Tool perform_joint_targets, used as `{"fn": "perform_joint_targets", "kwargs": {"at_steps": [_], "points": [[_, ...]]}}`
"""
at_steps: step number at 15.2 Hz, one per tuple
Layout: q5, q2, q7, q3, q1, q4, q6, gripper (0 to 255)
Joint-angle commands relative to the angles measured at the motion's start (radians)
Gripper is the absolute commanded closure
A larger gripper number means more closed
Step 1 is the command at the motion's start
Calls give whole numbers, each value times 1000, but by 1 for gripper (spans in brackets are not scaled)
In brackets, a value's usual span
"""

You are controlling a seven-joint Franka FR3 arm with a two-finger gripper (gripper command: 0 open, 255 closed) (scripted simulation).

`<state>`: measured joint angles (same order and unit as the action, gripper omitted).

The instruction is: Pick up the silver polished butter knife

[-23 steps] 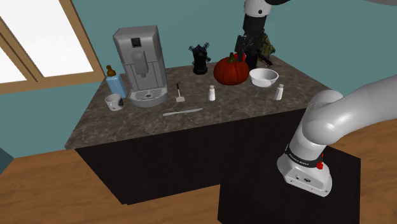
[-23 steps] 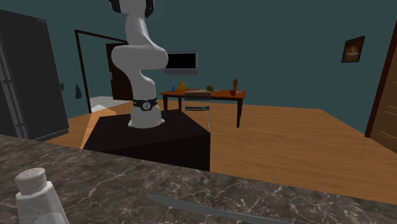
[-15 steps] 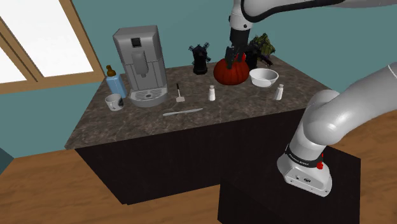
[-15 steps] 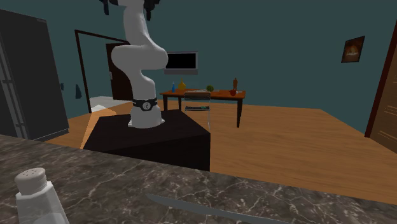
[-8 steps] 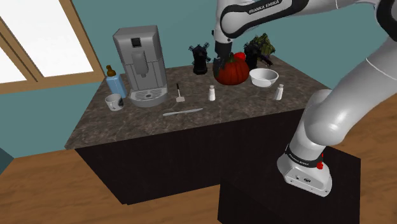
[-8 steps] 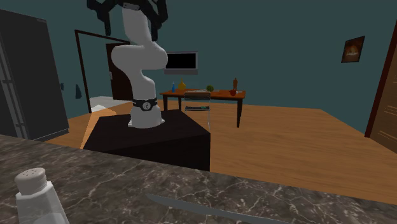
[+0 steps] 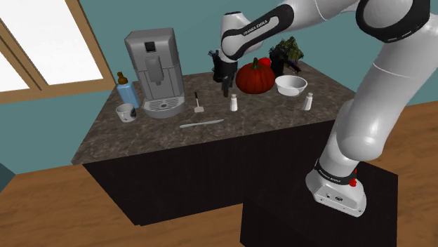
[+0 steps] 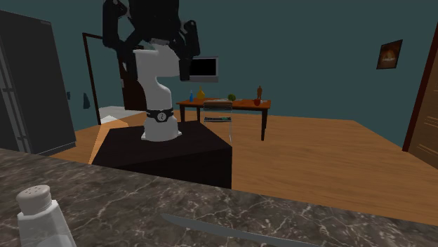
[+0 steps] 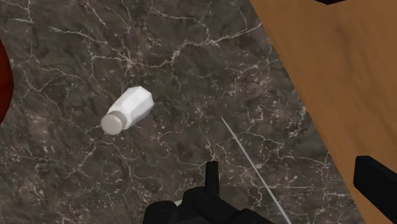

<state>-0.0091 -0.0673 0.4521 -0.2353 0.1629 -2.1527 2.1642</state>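
Nothing of the pick is done yet. The knife (image 7: 202, 123) lies flat and untouched on the worktop (image 7: 270, 116), close to its front edge and about midway along it. The gripper (image 7: 225, 90) hangs above the worktop's middle, near a shaker (image 7: 233, 103) and short of the knife. In the wrist view its fingers (image 9: 212, 179) stand wide apart with nothing between them. There the knife (image 9: 245, 153) runs as a thin line just ahead of them, beside the edge. By my judgement, what is left is to come over the knife, go down, close across it and lift.

A white bowl (image 7: 290, 85) stands by the back edge toward the shoulder view's right, beside the pumpkin (image 7: 254, 77). It looks empty, though its bottom is hard to see. A mug (image 7: 125, 112) and a blue bottle (image 7: 125, 91) stand at the end on that view's left, by the coffee machine (image 7: 156, 67). What they hold cannot be told.
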Motion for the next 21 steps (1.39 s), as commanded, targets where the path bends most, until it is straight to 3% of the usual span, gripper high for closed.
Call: {"fn": "perform_joint_targets", "kwargs": {"at_steps": [1, 10, 18, 21], "points": [[27, 78, 57, 3, 10, 44, 28, 0], [117, 404, 281, 59, 10, 274, 99, 0], [132, 677, 420, 131, 5, 527, 104, 0], [136, 700, 423, 134, 3, 522, 132, 0]]}}
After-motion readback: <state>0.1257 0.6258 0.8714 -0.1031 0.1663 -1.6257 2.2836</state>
